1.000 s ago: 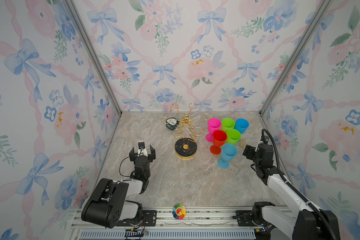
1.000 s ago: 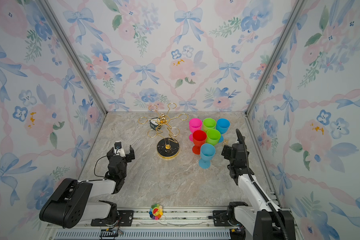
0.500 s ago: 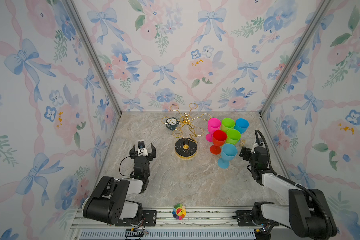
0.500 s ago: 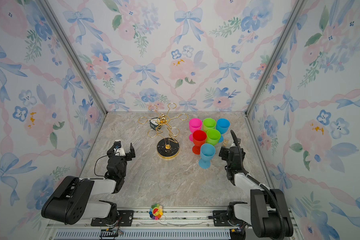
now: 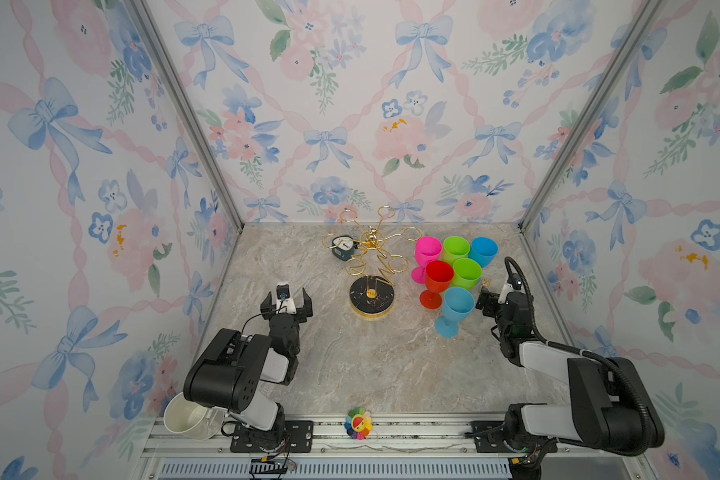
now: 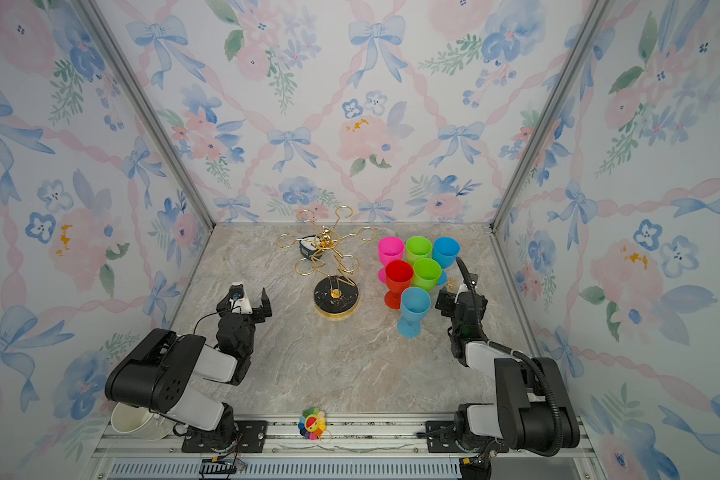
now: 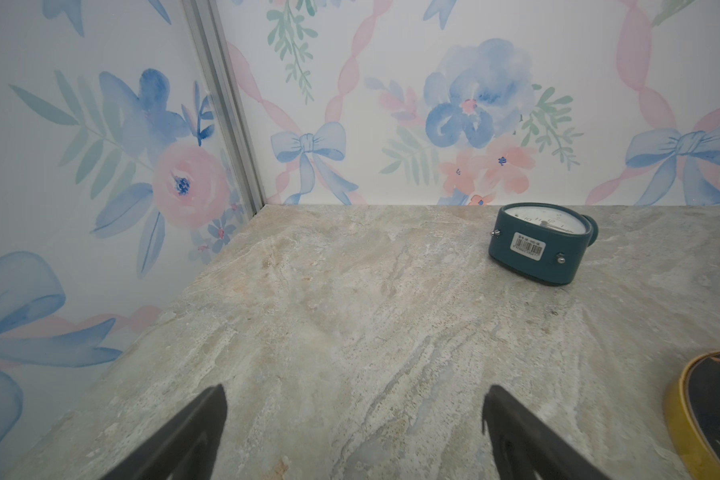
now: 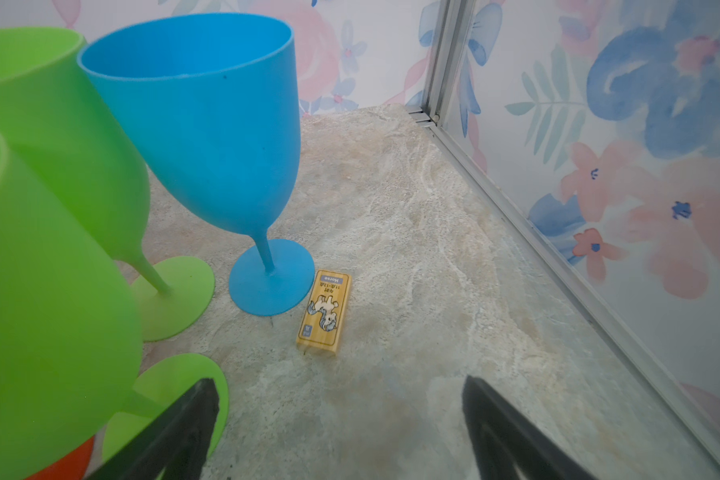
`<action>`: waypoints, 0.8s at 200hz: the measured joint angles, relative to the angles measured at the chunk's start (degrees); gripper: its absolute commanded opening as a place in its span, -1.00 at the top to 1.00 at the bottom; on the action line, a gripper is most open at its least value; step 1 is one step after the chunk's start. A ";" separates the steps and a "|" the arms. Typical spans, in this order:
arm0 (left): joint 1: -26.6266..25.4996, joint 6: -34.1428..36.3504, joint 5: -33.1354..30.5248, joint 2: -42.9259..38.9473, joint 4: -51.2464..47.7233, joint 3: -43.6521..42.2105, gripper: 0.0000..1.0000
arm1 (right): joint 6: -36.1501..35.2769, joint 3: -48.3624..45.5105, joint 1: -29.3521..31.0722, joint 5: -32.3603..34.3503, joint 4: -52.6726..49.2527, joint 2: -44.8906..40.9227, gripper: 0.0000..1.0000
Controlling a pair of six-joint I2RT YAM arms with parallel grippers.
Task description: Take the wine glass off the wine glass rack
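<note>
Two arms lie low over the tabletop (image 5: 350, 365), and both have been moved: the right one, stretched out a second ago, has since had its claw lowered and brought a little left, toward the glasses. The right claw (image 5: 491, 293) is held spread and empty, just beside the light blue wine glass (image 5: 457, 305). The left claw (image 5: 287, 298) is likewise spread, grips nothing, and has scarcely been shifted.

The wine glass rack (image 5: 371, 297) stands at mid-tabletop. So far as the thin gold wire can be made out, no glass is hung on any loop. All six wine glasses (image 5: 466, 272) are set upright in a cluster to its right, so the task is judged finished.

A teal alarm clock (image 7: 541, 245) lies by the rack's far side. A small wooden block (image 8: 324, 313) lies just beside the foot of the darker blue wine glass (image 8: 208, 137).
</note>
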 measured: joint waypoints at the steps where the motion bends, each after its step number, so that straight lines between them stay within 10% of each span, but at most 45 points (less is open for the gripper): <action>1: 0.02 0.00 0.00 0.00 0.04 0.00 -0.96 | -0.02 0.00 0.00 -0.02 0.22 0.15 -0.89; 160: 3.06 -2.38 3.89 0.00 0.02 0.09 -0.96 | -3.80 -0.83 2.10 1.07 11.82 10.40 -0.94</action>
